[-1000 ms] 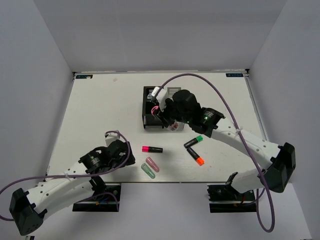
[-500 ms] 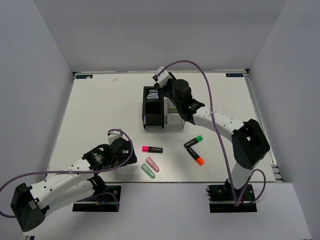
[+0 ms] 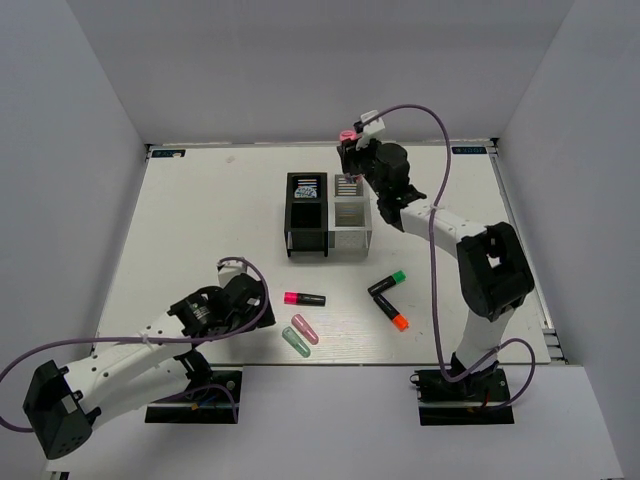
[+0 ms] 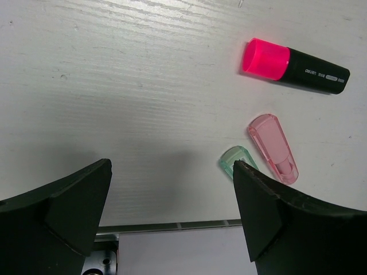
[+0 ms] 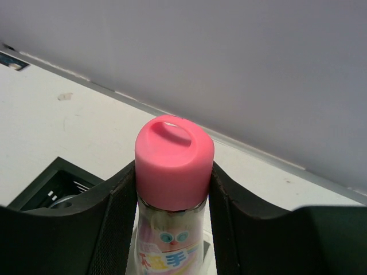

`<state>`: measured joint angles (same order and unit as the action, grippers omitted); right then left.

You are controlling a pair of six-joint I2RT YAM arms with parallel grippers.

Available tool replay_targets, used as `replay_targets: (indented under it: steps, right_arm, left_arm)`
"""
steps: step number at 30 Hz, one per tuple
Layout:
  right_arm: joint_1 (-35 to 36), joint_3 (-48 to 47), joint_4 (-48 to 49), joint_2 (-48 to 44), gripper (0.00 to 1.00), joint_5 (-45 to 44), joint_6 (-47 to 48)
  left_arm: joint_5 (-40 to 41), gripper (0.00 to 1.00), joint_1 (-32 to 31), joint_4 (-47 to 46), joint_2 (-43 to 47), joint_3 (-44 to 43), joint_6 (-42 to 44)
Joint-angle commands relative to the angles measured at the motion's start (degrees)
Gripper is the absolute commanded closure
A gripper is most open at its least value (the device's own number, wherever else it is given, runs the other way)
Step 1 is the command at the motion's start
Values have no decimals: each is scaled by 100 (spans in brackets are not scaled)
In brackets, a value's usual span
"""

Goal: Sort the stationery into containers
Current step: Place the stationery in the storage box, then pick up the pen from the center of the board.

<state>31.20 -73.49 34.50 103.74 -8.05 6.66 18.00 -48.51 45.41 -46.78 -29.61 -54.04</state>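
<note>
Left gripper [image 4: 171, 165] hangs low over the near part of the white table [image 3: 200, 220], its jaws spread wide with nothing between them. Just beyond its fingertips in the left wrist view lie a green capsule-shaped piece [image 4: 236, 160] and a pink capsule-shaped piece [image 4: 273, 148], side by side and close enough that contact cannot be judged. A little farther on, a black marker with a pink cap [image 4: 295, 67] lies flat, apart from both capsules. To the right, on the same stretch of table, a black marker with an orange cap [image 3: 392, 313] and a black marker with a green cap [image 3: 386, 283] lie near each other, their black ends close together. Farther back, toward the middle of the table, the black box [image 3: 307, 242] and the white box [image 3: 351, 240] stand pressed side by side, the black one on the left; something pale and patterned sits in the black box, too small to identify. Farthest away, the right gripper [image 3: 352, 150] is raised beside the white box's far edge, clamped on the pink-capped tube [image 5: 174, 154], which stands upright between the fingers with its cap on top. Whether the tube is directly over the white box cannot be told.
</note>
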Motion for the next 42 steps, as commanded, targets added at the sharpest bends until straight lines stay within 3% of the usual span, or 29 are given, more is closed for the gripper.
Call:
replay_targets:
  steps: [1, 5, 18, 19, 20, 21, 24, 25, 26, 27, 29, 30, 31, 33, 34, 36, 37, 38, 39, 40, 41, 42]
  right_arm:
    - [-227, -25, 812, 76, 100, 690, -874]
    - [-351, 133, 1434, 277, 100, 1077, -964]
    - [-571, 361, 1638, 638, 100, 1834, -939]
    - [-563, 475, 1691, 621, 89, 1860, -903]
    - [-562, 529, 1726, 603, 67, 2052, -851]
    - [-554, 642, 1779, 577, 31, 2080, -798]
    - [-562, 749, 1675, 366, 10, 2316, -710]
    - [-580, 731, 1622, 235, 10, 2326, -701]
    - [-563, 731, 1438, 182, 10, 2317, -692]
    - [-597, 696, 1271, 68, 12, 2352, -727]
    - [-606, 661, 920, -134, 46, 2283, -849]
    - [-624, 583, 753, -335, 68, 2265, -928]
    - [-615, 504, -102, -450, 100, 2247, -999]
    - [-615, -64, -1072, -943, 100, 2352, -1008]
    - [-641, -260, -2260, -1039, 100, 2483, -904]
    - [-729, -1091, -4685, -1251, 43, 3708, -736]
    - [-782, -1210, -5246, -1269, 23, 4376, 230]
    - [-791, -1368, -6827, -1382, 10, 4748, 605]
    - [-826, -1300, -7286, -1427, 13, 5030, 1288]
    - [-852, -1186, -7648, -1636, 23, 5459, 1599]
    - [-879, -811, -8443, -1751, 55, 5612, 2550]
    - [-896, -346, -8608, -2170, 70, 5683, 2804]
  left_arm:
    - [28, 3, -9, -76, -50, -195, 34]
    - [2, 3, -18, -137, -103, -168, 17]
    - [-16, 3, -18, -155, -138, -160, -10]
    - [-24, 3, -18, -172, -138, -160, -10]
    - [-25, 3, -18, -173, -155, -142, -10]
    - [-51, 3, -18, -216, -156, -151, 7]
    - [-103, 3, -18, -321, -234, -177, 60]
    - [-112, 5, -18, -348, -269, -229, 60]
    - [-147, 8, -9, -366, -383, -239, 78]
    - [-208, 28, -9, -401, -428, -282, 69]
    - [-279, 63, -27, -541, -647, -440, 157]
    - [-306, 81, -18, -550, -726, -502, 201]
    - [-375, 100, -9, -559, -910, -729, 297]
    - [-420, 100, -27, -551, -1330, -888, 516]
    - [-472, 100, -44, -524, -1438, -1237, 613]
    - [-508, 87, -97, -367, -1953, -1781, 1236]
    - [-534, 77, -106, -218, -2096, -1925, 1412]
    - [-726, 47, -106, -77, -2211, -2065, 2127]
    - [-797, 33, -115, 81, -2569, -2441, 2396]
    - [-824, 22, -176, 178, -2694, -2575, 2868]
    - [-790, 14, -202, 362, -2922, -2698, 3308]
    - [-746, 14, -229, 459, -3037, -2943, 3530]
